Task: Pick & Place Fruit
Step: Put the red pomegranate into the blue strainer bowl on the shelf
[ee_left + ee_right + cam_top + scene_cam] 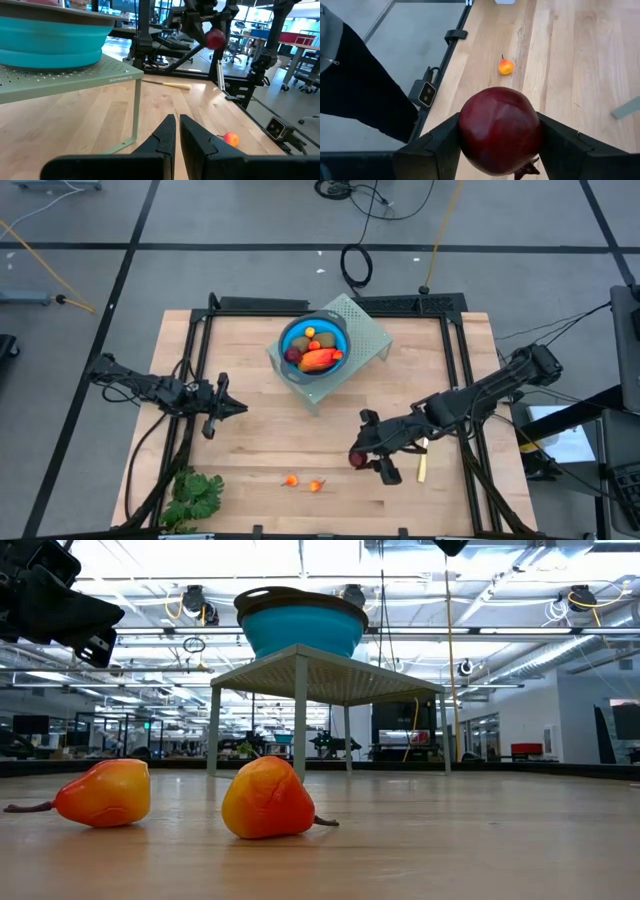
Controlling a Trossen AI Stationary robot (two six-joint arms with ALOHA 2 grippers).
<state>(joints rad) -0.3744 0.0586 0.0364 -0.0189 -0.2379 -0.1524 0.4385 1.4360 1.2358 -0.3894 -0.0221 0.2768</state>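
A blue bowl [314, 342] stands on a pale green perforated stand [362, 330] at the table's far middle. It holds a long orange-red fruit [318, 360], brown-green ovals and a dark red ball. My right gripper [360, 457] hangs over the near right of the table, shut on another dark red ball [500, 130], which also shows in the left wrist view as the ball [216, 38]. Two tiny orange-red fruits [290, 480], [317, 486] lie on the wood near the front edge. My left gripper [177, 131] waits shut and level at the table's left, touching nothing. My right gripper pinches the dark red ball by two opposite sides [468, 131] between its two fingers [437, 147]. The fingers slant downward, coming from the table's right. The ball is lifted clear of the table, its small crown tip [526, 172] toward the wrist.
A green leafy bunch [195, 496] lies at the near left corner. A slim yellow-handled knife [422, 468] lies just right of my right gripper. Black frame rails [462, 380] run along the table's left, right and far sides. Bare wood lies between the stand and the tiny fruits.
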